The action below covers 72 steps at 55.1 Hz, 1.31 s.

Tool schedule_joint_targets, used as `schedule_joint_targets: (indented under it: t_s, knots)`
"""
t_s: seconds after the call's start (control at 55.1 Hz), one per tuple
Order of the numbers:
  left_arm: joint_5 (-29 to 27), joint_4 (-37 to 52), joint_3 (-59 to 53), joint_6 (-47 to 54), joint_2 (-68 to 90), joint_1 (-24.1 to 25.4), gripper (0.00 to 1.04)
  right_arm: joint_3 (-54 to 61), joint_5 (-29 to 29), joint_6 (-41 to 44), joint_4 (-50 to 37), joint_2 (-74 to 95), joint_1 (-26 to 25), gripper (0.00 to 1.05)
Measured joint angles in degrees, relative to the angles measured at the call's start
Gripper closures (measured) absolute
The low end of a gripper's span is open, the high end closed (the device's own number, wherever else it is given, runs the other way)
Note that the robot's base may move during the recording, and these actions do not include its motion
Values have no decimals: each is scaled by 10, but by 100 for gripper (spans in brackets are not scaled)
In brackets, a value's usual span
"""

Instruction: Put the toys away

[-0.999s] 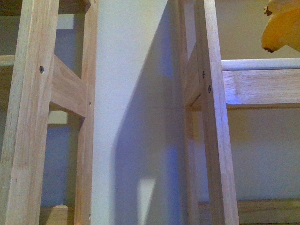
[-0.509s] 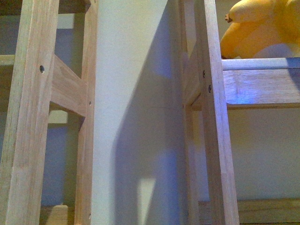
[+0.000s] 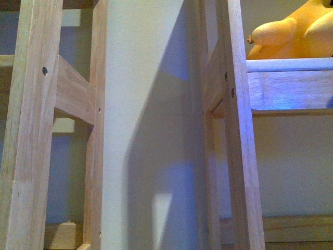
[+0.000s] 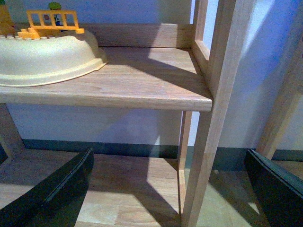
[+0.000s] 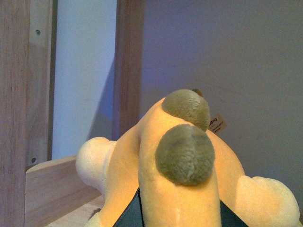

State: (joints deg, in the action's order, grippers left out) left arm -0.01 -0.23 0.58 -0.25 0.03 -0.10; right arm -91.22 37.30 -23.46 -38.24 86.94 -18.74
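The orange-yellow plush animal (image 3: 299, 34) lies on the upper wooden shelf (image 3: 289, 88) at the right in the front view, one stubby limb pointing left. In the right wrist view the plush animal (image 5: 175, 189) fills the lower frame, with two brownish ear tips and a paper tag (image 5: 216, 124) showing. My right gripper (image 5: 177, 220) is shut on the plush animal, its dark fingers (image 5: 132, 215) pressed against its sides. My left gripper (image 4: 175, 189) stands open, its dark fingers (image 4: 57, 189) wide apart around a shelf post (image 4: 210, 142), holding nothing.
A pale yellow plastic toy (image 4: 45, 56) with an orange railing (image 4: 49, 21) sits on a low wooden shelf board (image 4: 142, 85). Wooden uprights (image 3: 31, 130) of two shelf units frame a white wall (image 3: 151, 104). A lower shelf board (image 4: 128, 189) lies under my left gripper.
The plush animal has come down and leftward from the top right corner and now rests on the upper right shelf. The view has shifted slightly.
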Motion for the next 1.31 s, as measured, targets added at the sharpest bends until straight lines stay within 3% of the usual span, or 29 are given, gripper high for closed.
schedule_joint_targets:
  t_s: [0.309, 0.836, 1.181, 1.308]
  knots:
    - [0, 0, 0, 0, 0, 0, 6, -9, -25, 4, 0, 19, 55, 98]
    - [0, 0, 0, 0, 0, 0, 6, -29, -98, 12, 10, 47, 88, 98]
    - [0, 0, 0, 0, 0, 0, 6, -30, -137, 44, 26, 47, 89, 49]
    - [0, 0, 0, 0, 0, 0, 6, -30, -140, 48, 26, 46, 91, 24]
